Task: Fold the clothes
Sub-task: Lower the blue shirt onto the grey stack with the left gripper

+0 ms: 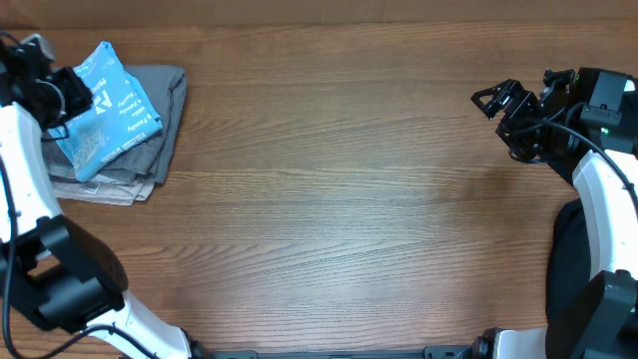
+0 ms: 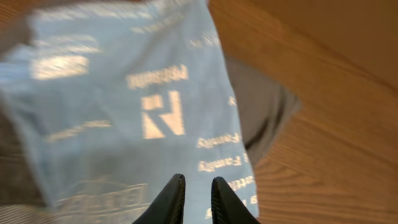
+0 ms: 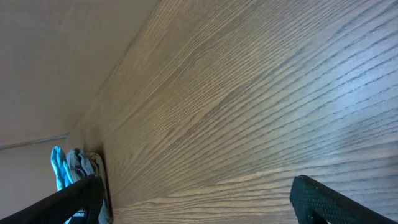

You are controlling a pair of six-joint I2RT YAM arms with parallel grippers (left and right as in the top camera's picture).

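Now we see the folded blue shirt [image 1: 108,108] on a gray pile [image 1: 167,115] at the desk's [image 1: 349,199] far left corner. Our left gripper [image 2: 198,198] hangs over it, fingers narrow; whether it grips we cannot tell. Our right gripper [image 1: 495,118] gapes wide near the right edge.

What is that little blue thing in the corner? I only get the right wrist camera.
Observer: A folded blue shirt with white letters on it.
Operator: Is it lying there by itself?
Observer: No, it lies on top of a grey pile of folded clothes.
Operator: Is anything near it?
Observer: Yes, the left gripper hangs right over the shirt, jaws close together. I can't tell if they pinch it.
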